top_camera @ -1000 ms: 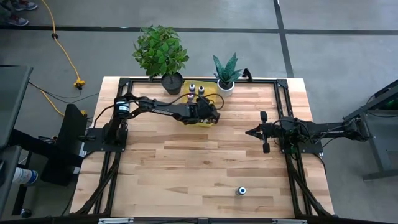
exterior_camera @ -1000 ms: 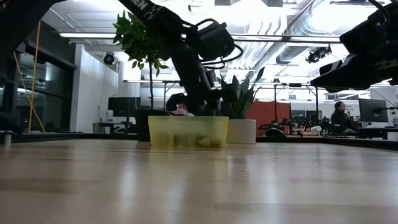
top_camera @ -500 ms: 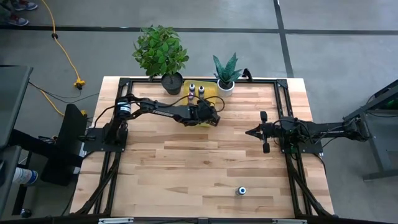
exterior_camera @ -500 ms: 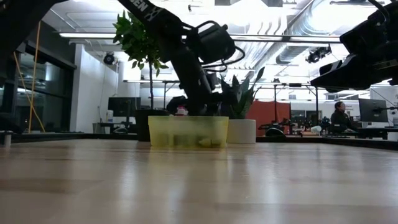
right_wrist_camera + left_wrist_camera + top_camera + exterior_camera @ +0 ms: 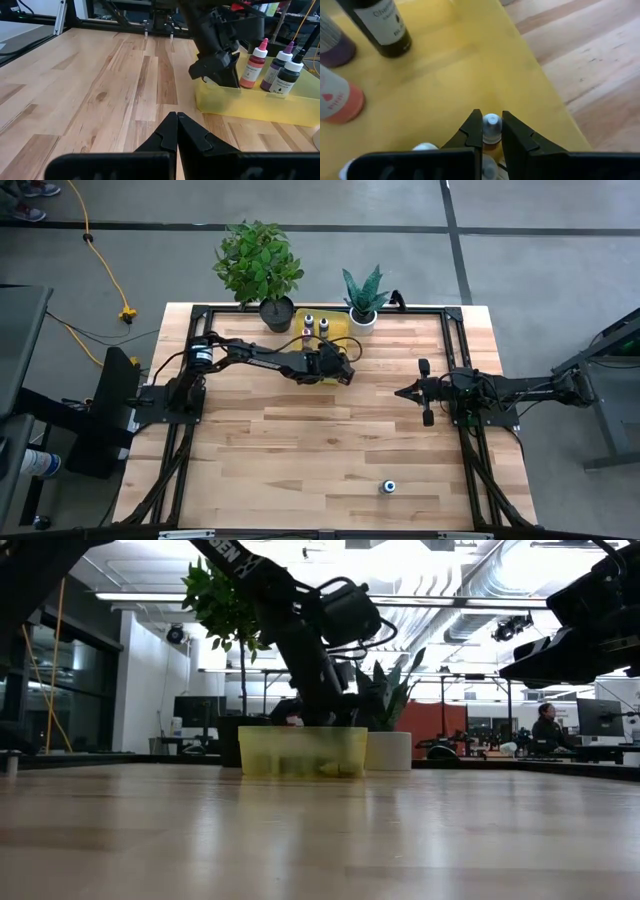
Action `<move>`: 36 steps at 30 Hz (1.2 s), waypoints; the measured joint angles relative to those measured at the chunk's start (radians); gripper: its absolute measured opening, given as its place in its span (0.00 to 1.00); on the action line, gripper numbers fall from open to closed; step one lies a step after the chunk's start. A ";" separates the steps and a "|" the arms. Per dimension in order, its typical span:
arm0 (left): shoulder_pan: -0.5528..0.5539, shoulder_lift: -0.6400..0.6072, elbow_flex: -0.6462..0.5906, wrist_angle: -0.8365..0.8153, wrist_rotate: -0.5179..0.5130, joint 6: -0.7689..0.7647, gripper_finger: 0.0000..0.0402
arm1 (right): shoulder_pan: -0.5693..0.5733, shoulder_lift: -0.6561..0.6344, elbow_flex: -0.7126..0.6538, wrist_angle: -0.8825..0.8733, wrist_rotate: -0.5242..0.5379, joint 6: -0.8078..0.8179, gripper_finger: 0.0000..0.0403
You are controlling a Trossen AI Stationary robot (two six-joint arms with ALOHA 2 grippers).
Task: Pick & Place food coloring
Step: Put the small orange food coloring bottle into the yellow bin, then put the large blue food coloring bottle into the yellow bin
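My left gripper reaches into the yellow tray near the table's far edge and is shut on a tiny food coloring bottle with a pale cap. Other small pale caps lie in the tray beside it. Three larger bottles stand upright in the tray: red, purple and dark. One more larger bottle stands alone on the table near its near edge. My right gripper waits shut at the table's right side. My left gripper pinches the tiny bottle just under its pale cap between the two fingers, coming from above and pointing down into the tray. The bottle stands upright in the hold. Whether its base rests on the tray floor is hidden by the fingers.
A leafy plant in a dark pot and a spiky plant in a white pot stand at the far edge, on either side of the tray. Black frame rails run along the table's sides.
My left gripper has sunk a little lower into the yellow tray, still shut on the tiny bottle. The right arm has kept still.
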 joint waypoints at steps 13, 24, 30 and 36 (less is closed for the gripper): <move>0.001 0.010 0.000 0.038 0.031 0.110 0.27 | 0.000 0.000 0.000 0.000 0.000 0.000 0.00; 0.001 -0.057 -0.001 0.044 0.061 0.234 0.34 | 0.000 0.000 0.000 0.000 0.000 0.000 0.00; 0.001 -0.162 0.000 0.058 0.174 0.409 0.34 | 0.000 0.000 0.000 -0.001 0.000 0.000 0.00; -0.008 -0.271 0.000 0.093 0.501 0.670 0.34 | 0.000 0.000 0.000 -0.002 -0.001 0.000 0.00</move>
